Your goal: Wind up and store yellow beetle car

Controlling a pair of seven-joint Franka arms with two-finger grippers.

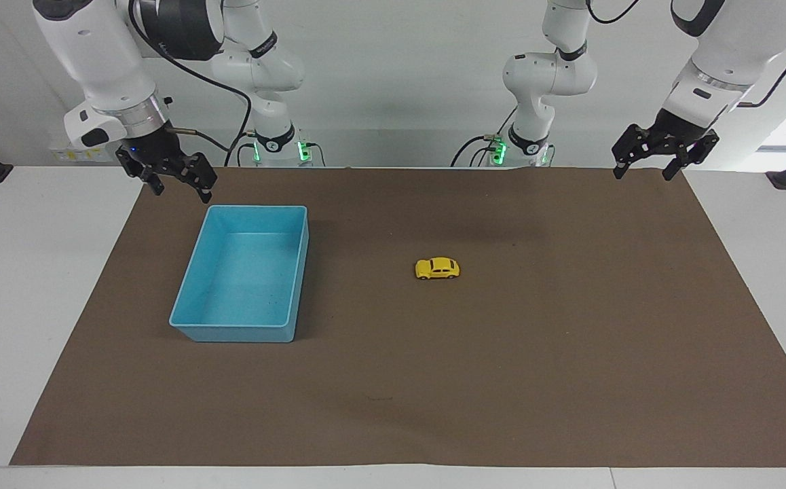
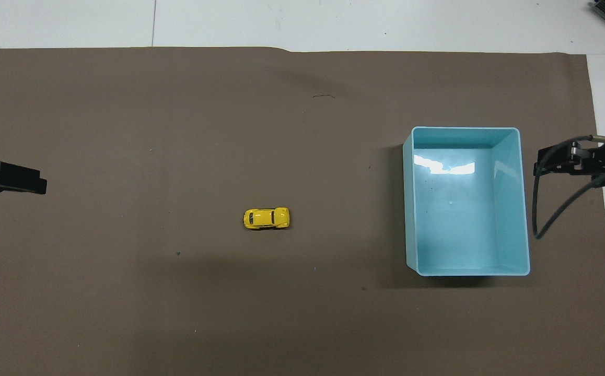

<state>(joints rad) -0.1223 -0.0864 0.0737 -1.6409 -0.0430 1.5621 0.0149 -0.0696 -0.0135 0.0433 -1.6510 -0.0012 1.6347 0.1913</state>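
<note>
We see the yellow beetle car alone on its wheels mid-worktop, the blue bin at its 3 o'clock awaiting it, while the left pincer and right pincer hang raised, spread and empty.

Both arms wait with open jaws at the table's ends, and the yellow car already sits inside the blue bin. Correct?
Not quite. The car is not in the bin; it sits on the brown mat beside it, as the facing view shows. The rest stands.
</note>
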